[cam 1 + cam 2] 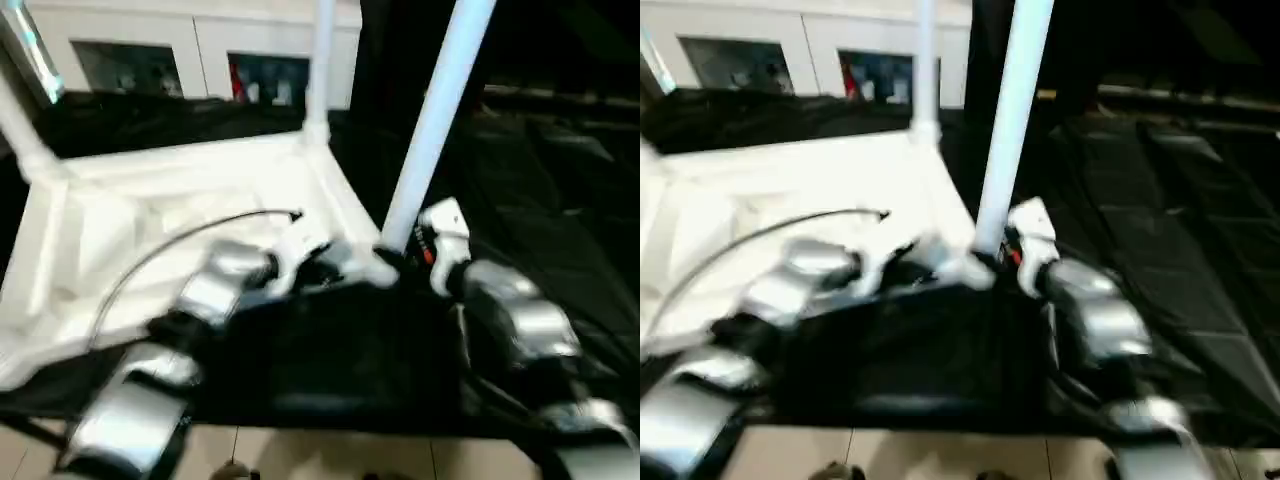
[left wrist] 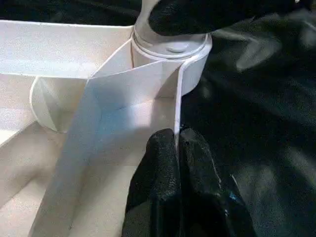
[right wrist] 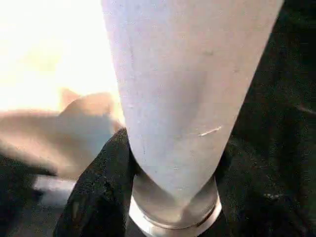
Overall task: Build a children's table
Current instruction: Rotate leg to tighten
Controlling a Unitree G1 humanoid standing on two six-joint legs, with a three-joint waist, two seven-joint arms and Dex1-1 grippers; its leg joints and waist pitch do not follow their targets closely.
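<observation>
The tabletop (image 1: 170, 210) lies upside down on a desk draped in black cloth (image 1: 560, 200), legs rising from its corner sockets. Behind stands a white glass-door cabinet (image 1: 200, 50); pale floor (image 1: 330, 458) shows at the near edge. The left hand (image 2: 178, 148) is pinched shut on the tabletop's thin rim. The right hand (image 3: 173, 187) clasps the near leg (image 1: 432, 120) at its base.

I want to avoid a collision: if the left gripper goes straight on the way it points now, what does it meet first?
Most likely the corner socket of the tabletop, where the right gripper holds the leg. The left gripper already pinches the rim leading there.
</observation>
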